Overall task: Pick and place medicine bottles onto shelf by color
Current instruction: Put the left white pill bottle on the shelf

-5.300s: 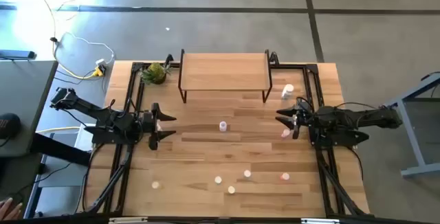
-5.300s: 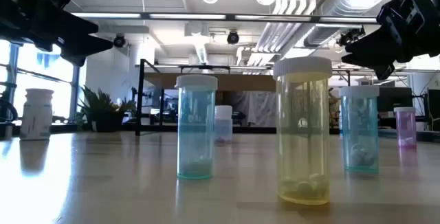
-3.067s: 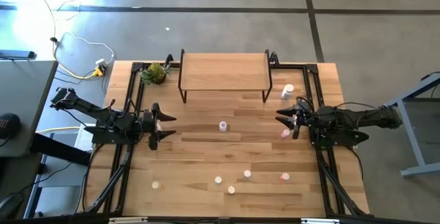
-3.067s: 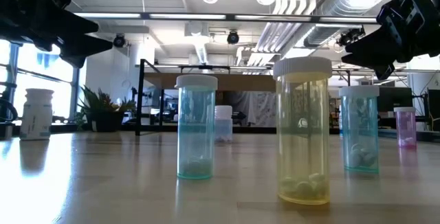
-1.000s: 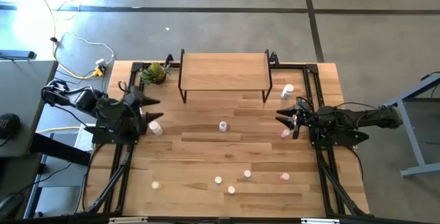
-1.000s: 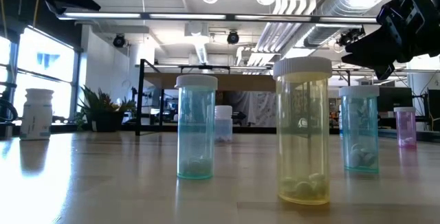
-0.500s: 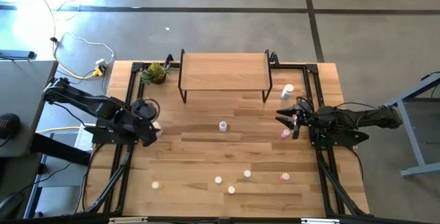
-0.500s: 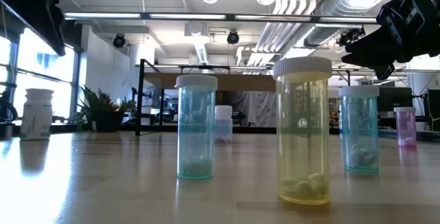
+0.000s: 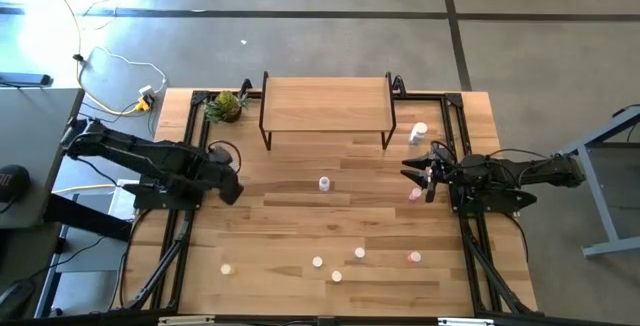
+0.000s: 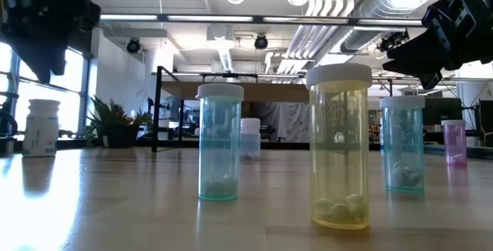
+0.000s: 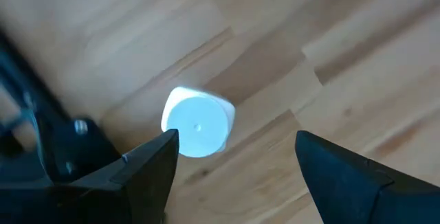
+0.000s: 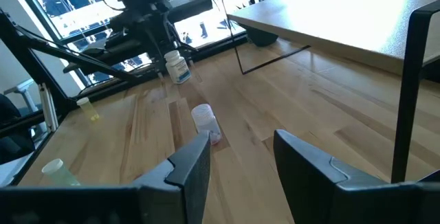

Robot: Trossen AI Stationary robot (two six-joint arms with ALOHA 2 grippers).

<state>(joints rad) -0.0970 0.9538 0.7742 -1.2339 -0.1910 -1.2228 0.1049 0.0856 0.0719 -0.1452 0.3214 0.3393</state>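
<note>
At nine o'clock on the desk point(image 9: 300, 226), my left hand point(image 11: 234, 159) hangs wide apart over a white bottle point(image 11: 198, 122); dropping crooked, I could tip it.

smooth wood table point(image 9: 300, 236), translucent plastic bottles point(image 10: 339, 147)

The left arm point(image 9: 150, 156) is the only moving element. Five seconds ago it extends level over the table's left edge with its fingers pointing toward the centre; it then draws back toward its own base, and now points downward. The left gripper point(image 11: 230, 165) now hangs with fingers spread directly above a white medicine bottle point(image 11: 198, 123) standing near the left edge (a bottle exposed on the table one second ago, and now covered by the gripper in the high view).
</note>
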